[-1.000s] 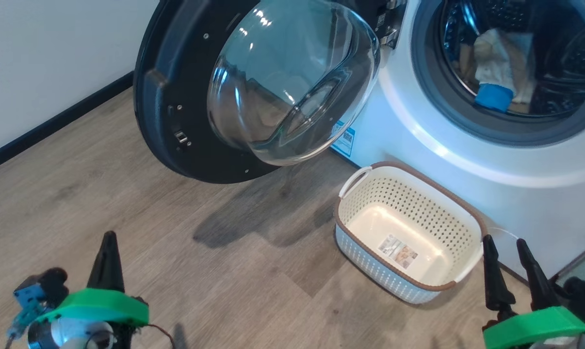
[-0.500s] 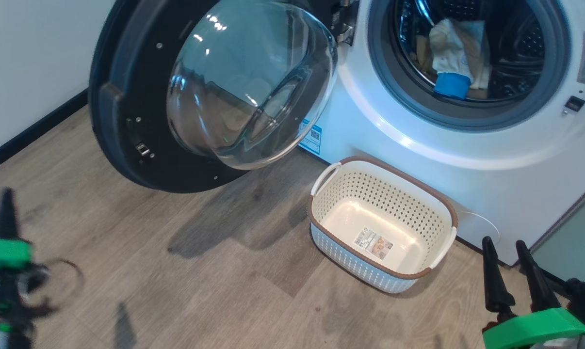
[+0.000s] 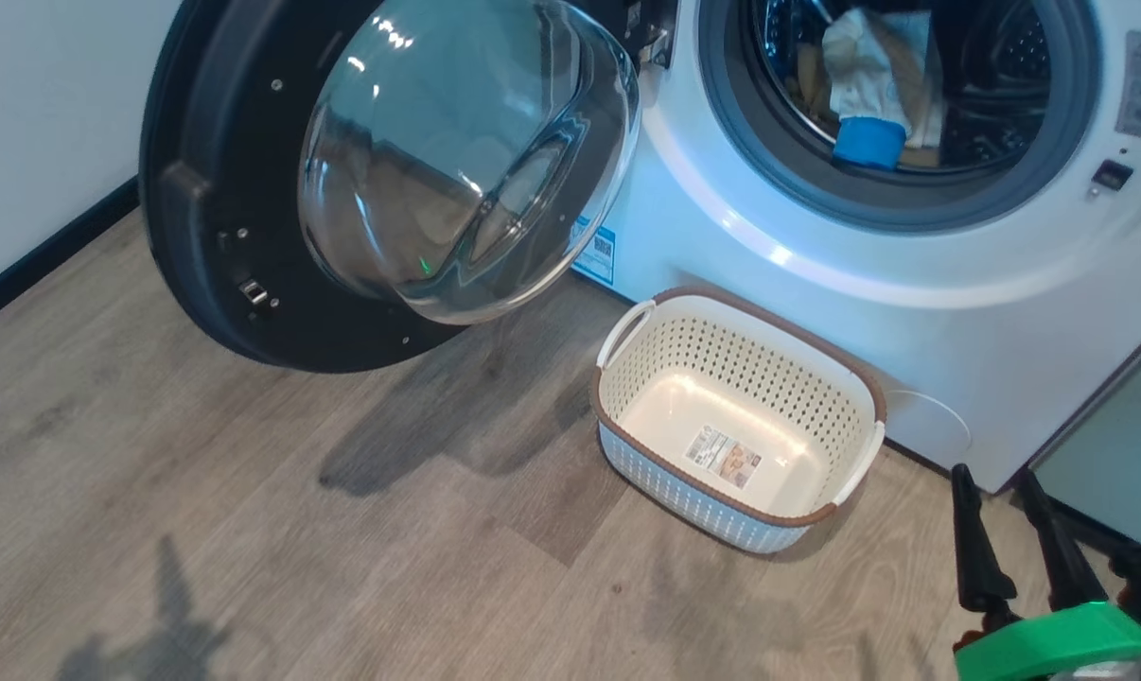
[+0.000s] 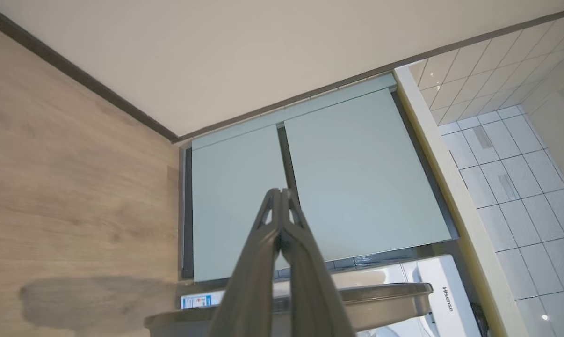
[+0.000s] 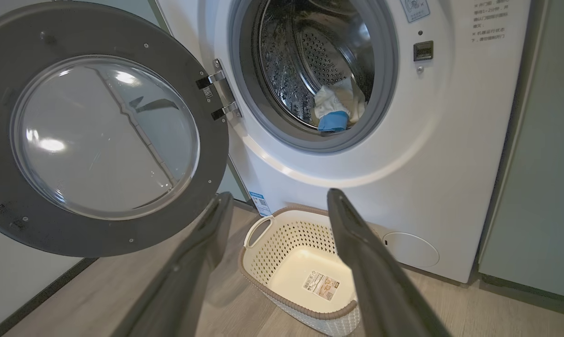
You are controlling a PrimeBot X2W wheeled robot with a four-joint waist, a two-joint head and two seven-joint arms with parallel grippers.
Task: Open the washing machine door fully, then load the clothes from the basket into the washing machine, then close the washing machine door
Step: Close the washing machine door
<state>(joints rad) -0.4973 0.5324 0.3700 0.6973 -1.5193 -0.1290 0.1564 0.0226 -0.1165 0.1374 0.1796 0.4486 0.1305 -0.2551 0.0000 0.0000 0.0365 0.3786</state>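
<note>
The washing machine [image 3: 816, 274] stands with its round black door [image 3: 201, 284] swung wide to the left, glass bowl facing me. The clothes [image 3: 868, 85], pale with a blue part, lie inside the steel drum; the right wrist view shows the clothes [image 5: 336, 105] too. The cream basket [image 3: 779, 378] sits on the floor before the machine, with just its label sticker inside. My right gripper [image 3: 994, 476] hovers open at the lower right, beside the basket [image 5: 282, 238], nothing between its fingers. My left gripper [image 4: 279, 192] is shut on nothing, pointing at cabinet doors.
Pale green cabinet doors [image 4: 357, 178] flank the machine, one close to my right gripper [image 5: 534, 187]. A white wall with dark skirting [image 3: 50, 246] runs behind the open door. Wood floor [image 3: 249, 520] spreads to the left of the basket, with an arm's shadow on it.
The head camera has turned, sliding the whole scene leftwards. My left gripper, at the lower left a second ago, has swung out past the left edge. The right gripper stays open.
</note>
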